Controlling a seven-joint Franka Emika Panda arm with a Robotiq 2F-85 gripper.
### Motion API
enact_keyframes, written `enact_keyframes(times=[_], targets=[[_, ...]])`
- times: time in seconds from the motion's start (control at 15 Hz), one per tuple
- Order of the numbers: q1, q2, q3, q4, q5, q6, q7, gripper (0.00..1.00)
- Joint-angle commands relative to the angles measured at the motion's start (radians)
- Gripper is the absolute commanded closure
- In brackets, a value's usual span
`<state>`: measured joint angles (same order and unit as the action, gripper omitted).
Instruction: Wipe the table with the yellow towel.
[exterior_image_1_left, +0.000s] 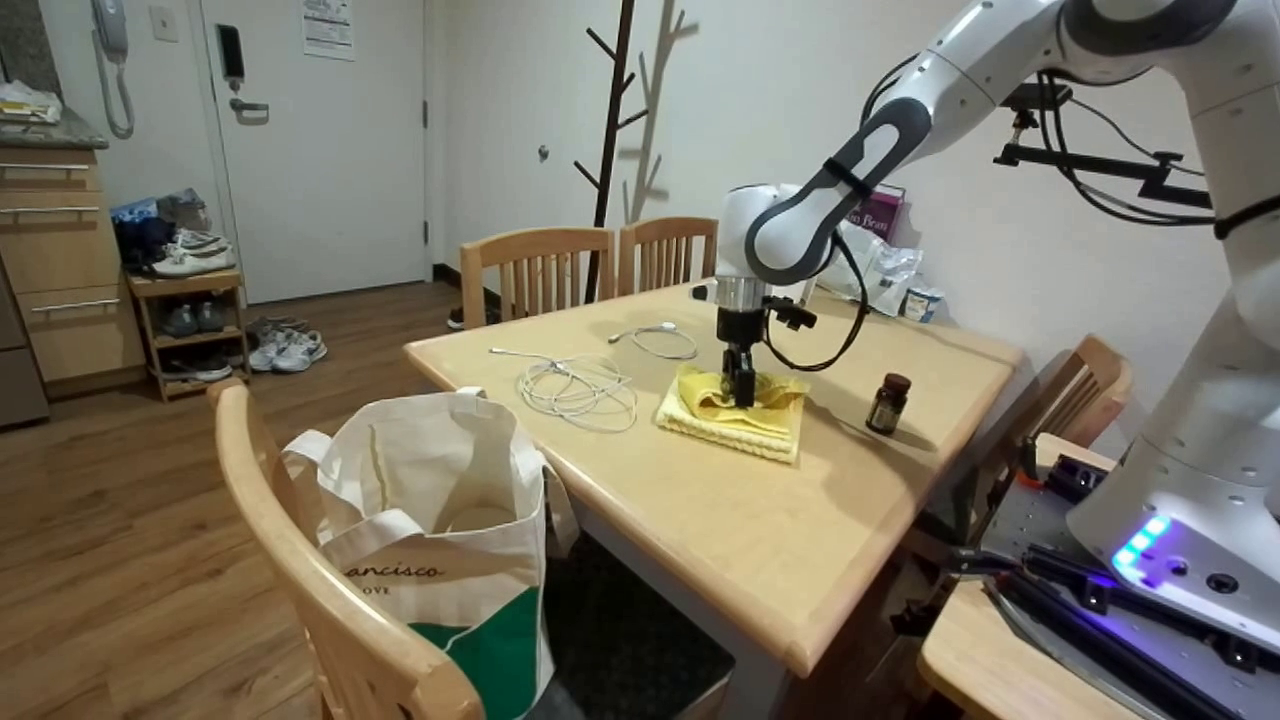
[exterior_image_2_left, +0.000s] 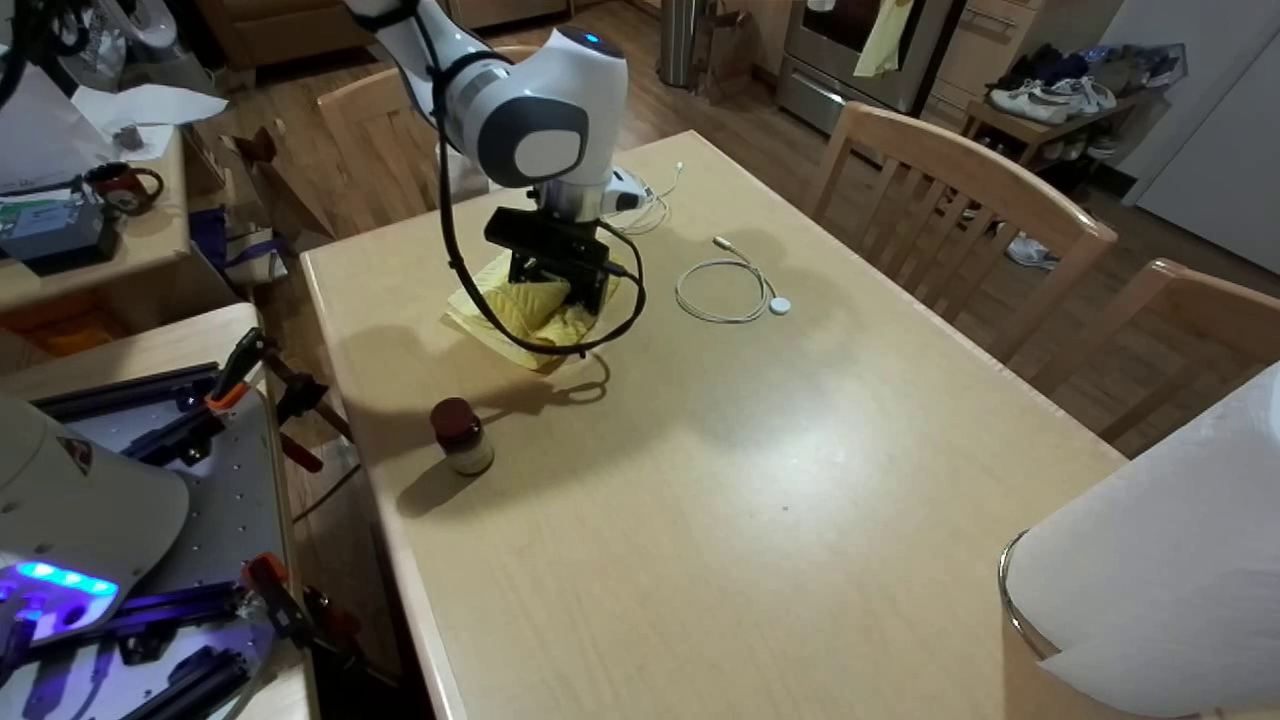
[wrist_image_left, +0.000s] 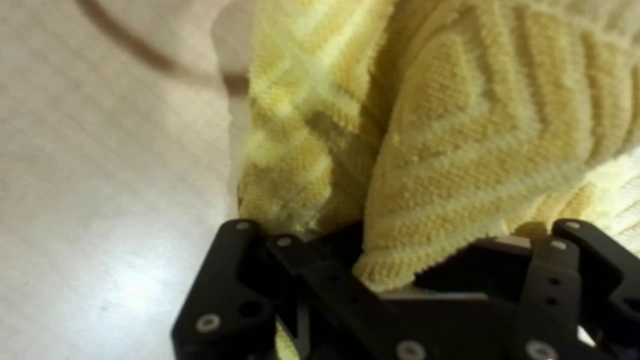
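Towel (exterior_image_1_left: 702, 405) lies rumpled on the table (exterior_image_1_left: 720, 515) under the gripper (exterior_image_1_left: 740, 394), a fold between its fingers, though whether they pinch it I cannot tell; best grip a thick bunch firmly, then press flat and sweep slowly, clear of bottle (exterior_image_1_left: 887, 405) and cables (exterior_image_1_left: 578, 392).

Bright yellow over the towel (wrist_image_left: 465, 125), ribbed in nested chevrons. Pale, honey-toned wood across the surface (exterior_image_2_left: 700, 520). Black on the end effector (exterior_image_1_left: 740, 390); white with dark grey patches along the arm (exterior_image_1_left: 965, 80). Brownish red on the jar lid (exterior_image_2_left: 455, 419), cream with a green block and dark lettering on the bag (exterior_image_1_left: 480, 555), plain white on the paper roll (exterior_image_2_left: 1160, 570).
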<state>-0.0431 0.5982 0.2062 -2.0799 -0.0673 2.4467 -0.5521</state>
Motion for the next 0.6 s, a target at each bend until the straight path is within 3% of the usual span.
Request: enact_keyframes(times=[0.0,0.27,0.33,0.53], targets=[[0.023,-0.017,-0.014,-0.022,-0.024,-0.011,0.013,0.94],[0.004,-0.044,0.004,-0.028,0.007,-0.036,-0.005,0.91],[0.002,-0.065,0.007,-0.040,0.011,-0.033,-0.005,0.67],[-0.016,-0.158,0.023,-0.073,0.033,-0.041,-0.025,0.58]])
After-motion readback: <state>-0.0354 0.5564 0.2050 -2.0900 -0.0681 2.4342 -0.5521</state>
